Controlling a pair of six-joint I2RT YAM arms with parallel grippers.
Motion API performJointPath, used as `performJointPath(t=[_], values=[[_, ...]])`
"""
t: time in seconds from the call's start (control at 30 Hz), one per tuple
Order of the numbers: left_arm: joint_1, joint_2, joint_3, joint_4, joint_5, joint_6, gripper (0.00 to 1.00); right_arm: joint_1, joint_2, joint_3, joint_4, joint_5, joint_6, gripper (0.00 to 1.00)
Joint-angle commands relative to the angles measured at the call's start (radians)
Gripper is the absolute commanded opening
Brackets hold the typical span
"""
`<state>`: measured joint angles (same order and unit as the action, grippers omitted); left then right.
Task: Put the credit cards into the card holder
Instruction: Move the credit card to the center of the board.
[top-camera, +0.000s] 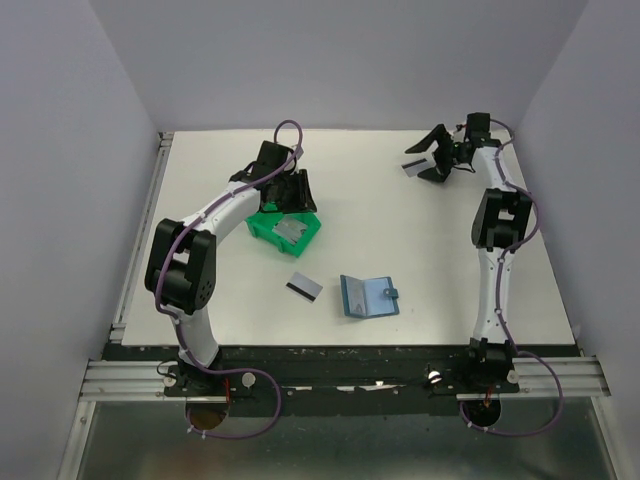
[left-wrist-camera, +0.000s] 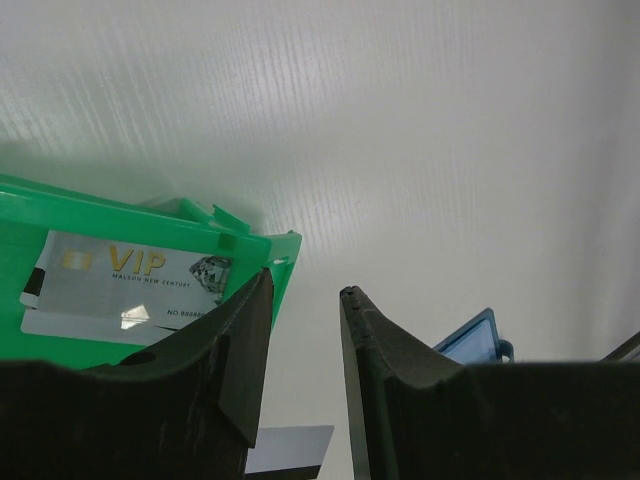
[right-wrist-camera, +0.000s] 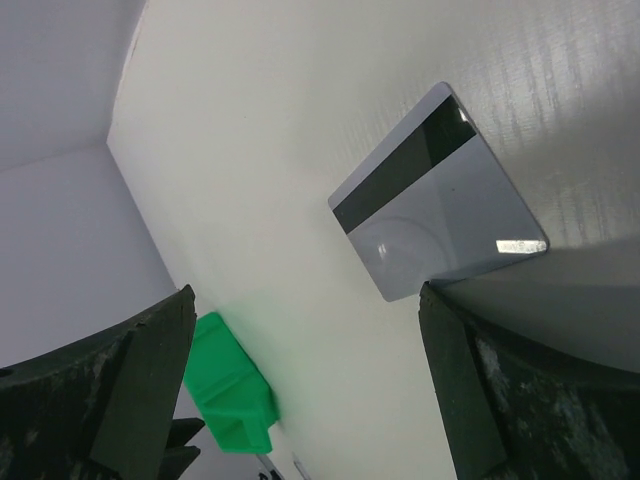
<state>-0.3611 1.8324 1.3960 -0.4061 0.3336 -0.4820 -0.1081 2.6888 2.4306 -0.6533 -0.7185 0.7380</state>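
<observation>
White bench (top-camera: 400, 240): open card holder (top-camera: 368, 296), one credit card (top-camera: 303, 288) beside it. Left hand (left-wrist-camera: 305, 335), narrow and empty, hangs at green bin (top-camera: 262, 232) holding more cards; right hand (right-wrist-camera: 305, 295), wide, straddles another card (right-wrist-camera: 440, 195), presumably for pickup.

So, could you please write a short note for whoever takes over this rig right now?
Left gripper: fingers narrowly apart, empty, at the green bin's edge.
Right gripper: wide open over a credit card lying far right on the table.
VIP card lies in the bin; another card lies on the table beside the open card holder.
Done: no card visible in the holder.
Left: all the cards.
</observation>
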Motion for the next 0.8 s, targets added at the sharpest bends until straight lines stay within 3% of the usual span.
performJointPath(t=[0.0,0.33,0.53,0.77], values=[[0.007,-0.039,-0.003,-0.010,0.005,0.008,0.45,-0.008,-0.087,-0.083,0.136,-0.013,-0.040,1.00],[0.005,-0.025,0.018,-0.023,0.002,0.008,0.45,-0.077,-0.001,-0.033,0.411,-0.044,0.161,1.00],[0.007,-0.016,0.032,-0.027,0.002,0.006,0.45,-0.088,0.068,0.018,0.342,0.017,0.267,1.00],[0.007,-0.007,0.041,-0.027,0.002,0.003,0.45,-0.082,0.065,0.039,0.189,0.106,0.212,1.00]])
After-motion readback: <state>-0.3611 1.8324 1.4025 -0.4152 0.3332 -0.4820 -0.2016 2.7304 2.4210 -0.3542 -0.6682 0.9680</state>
